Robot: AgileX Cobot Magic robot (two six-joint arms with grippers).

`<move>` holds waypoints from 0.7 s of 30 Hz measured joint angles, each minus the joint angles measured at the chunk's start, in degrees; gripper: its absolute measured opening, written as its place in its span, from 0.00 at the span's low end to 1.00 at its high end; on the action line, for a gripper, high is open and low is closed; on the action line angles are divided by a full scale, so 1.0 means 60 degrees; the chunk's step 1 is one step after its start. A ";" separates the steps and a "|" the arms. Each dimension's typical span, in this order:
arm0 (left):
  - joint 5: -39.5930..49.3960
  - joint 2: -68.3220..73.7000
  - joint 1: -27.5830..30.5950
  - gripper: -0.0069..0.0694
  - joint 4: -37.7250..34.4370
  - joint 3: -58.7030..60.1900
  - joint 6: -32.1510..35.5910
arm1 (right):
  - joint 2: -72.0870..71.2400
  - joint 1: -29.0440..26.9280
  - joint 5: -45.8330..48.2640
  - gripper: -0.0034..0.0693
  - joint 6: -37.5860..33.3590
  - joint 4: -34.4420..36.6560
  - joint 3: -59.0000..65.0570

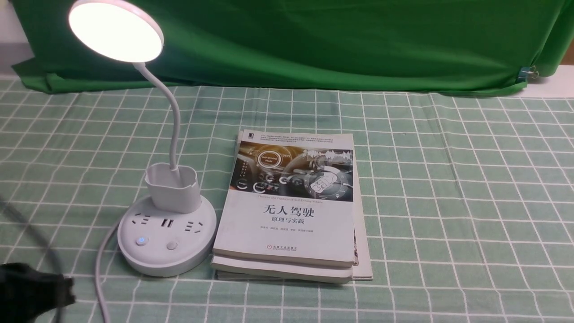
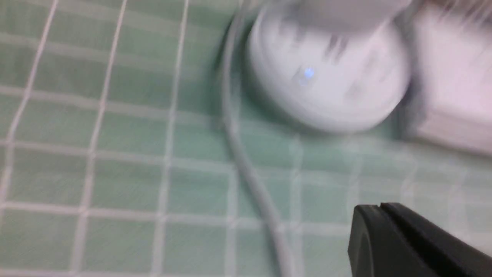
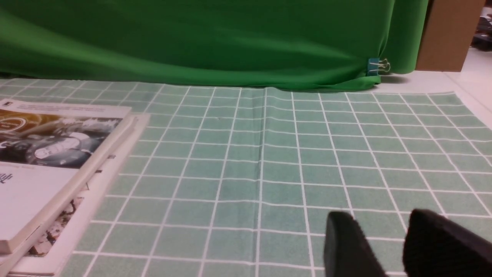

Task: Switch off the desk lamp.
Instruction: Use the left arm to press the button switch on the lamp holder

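1. The desk lamp [image 1: 167, 237] stands upright on the left part of the table, its round base on the green checked tablecloth [image 1: 426, 202]; it is lit.
2. The disc head [image 1: 117, 30] glows white and is tilted, carried on a thin curved neck [image 1: 175, 121] that rises from the cup holder [image 1: 174, 188].
3. The base top bears sockets and two buttons. The left button [image 1: 141, 241] shows a blue light; the right button [image 1: 171, 245] is plain.
4. A pale cable [image 1: 99, 269] runs along the left side of the base toward the near edge of the front view.
5. A stack of books [image 1: 287, 215] lies just to the right of the base. The top cover shows a car dashboard and Chinese lettering.
6. The left gripper [image 2: 384, 231] is near the lamp base and apart from it. Its fingertips appear together, with nothing seen between them.
7. The right gripper [image 3: 374, 219] is over the right part of the cloth, its fingers apart and nothing between them. It is well apart from the lamp.
8. A green curtain [image 1: 314, 45] spans the back, with a binder clip [image 1: 525, 73] at its lower right.
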 joint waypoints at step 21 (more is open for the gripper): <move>0.1658 0.7007 -0.2560 0.10 0.0901 -0.4291 0.0203 | 0.0000 0.0000 0.0000 0.38 0.0000 0.0000 0.0000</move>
